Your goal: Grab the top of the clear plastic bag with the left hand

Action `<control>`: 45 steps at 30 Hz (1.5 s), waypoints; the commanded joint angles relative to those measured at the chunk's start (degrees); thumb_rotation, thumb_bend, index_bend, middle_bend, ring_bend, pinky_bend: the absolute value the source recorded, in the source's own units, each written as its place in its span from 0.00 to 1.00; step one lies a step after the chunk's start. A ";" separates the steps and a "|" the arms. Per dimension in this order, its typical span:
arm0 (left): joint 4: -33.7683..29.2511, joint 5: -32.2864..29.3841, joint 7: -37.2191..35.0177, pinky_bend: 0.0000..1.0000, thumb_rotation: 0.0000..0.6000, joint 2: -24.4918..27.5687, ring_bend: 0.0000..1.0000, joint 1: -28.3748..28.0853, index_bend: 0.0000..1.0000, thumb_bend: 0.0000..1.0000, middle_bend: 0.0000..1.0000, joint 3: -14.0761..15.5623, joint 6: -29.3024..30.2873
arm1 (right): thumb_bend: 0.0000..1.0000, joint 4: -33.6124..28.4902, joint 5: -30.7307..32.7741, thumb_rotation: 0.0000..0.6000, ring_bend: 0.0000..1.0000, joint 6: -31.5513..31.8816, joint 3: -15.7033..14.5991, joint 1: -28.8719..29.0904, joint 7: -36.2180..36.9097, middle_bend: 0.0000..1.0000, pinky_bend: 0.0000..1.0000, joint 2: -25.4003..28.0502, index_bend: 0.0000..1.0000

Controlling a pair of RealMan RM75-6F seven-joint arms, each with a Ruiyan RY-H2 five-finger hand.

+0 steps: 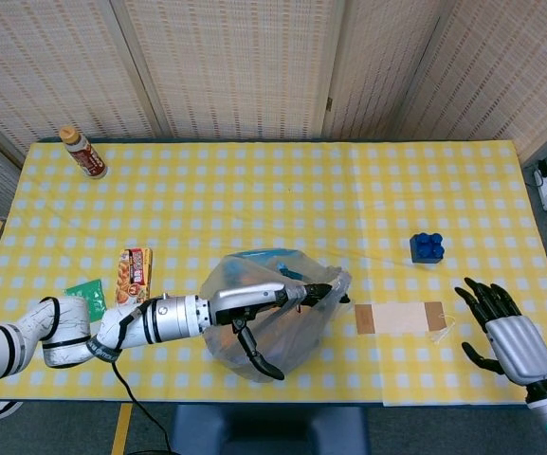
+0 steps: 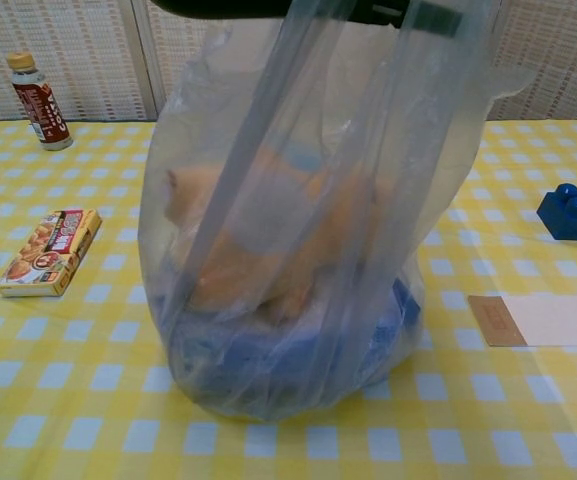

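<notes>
The plastic bag (image 1: 271, 318) stands on the table (image 1: 254, 190) between the snack box (image 1: 134, 275) and the paper envelope (image 1: 401, 318).

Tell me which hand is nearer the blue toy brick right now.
Right. The right hand lies open at the table's near right corner, just in front of the blue toy brick. The left hand is open at the top of the clear plastic bag, farther away.

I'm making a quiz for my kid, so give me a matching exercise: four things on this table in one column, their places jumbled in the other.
1. bottle
2. blue block
3. snack box
4. clear plastic bag

A. right side of the table
B. middle, near edge
C. far left corner
D. left of the bag, near the green packet

Pairs: 1-C, 2-A, 3-D, 4-B
</notes>
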 commanded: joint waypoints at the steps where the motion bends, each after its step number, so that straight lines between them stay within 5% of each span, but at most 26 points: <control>1: -0.33 0.40 -1.96 0.14 1.00 0.05 0.00 -1.38 0.00 0.02 0.08 -0.11 -0.28 | 0.36 0.07 -0.06 1.00 0.00 0.05 -0.02 0.03 0.06 0.00 0.00 0.10 0.00; 23: 0.38 -2.22 4.36 0.02 1.00 -4.61 0.03 -3.94 0.02 0.02 0.11 0.60 -3.82 | 0.36 0.61 0.19 1.00 0.00 0.94 0.34 -0.24 1.48 0.00 0.00 0.62 0.00; 34: -0.28 0.76 1.21 0.07 1.00 -4.60 0.04 -5.78 0.02 0.02 0.13 2.37 -3.07 | 0.36 0.69 0.60 1.00 0.00 0.86 0.56 -0.23 1.46 0.00 0.00 0.60 0.00; 45: 0.05 2.53 -0.41 0.26 1.00 -5.90 0.09 -7.21 0.10 0.02 0.13 3.88 -1.33 | 0.36 1.07 1.06 1.00 0.00 1.43 0.83 -0.59 1.85 0.00 0.00 0.62 0.00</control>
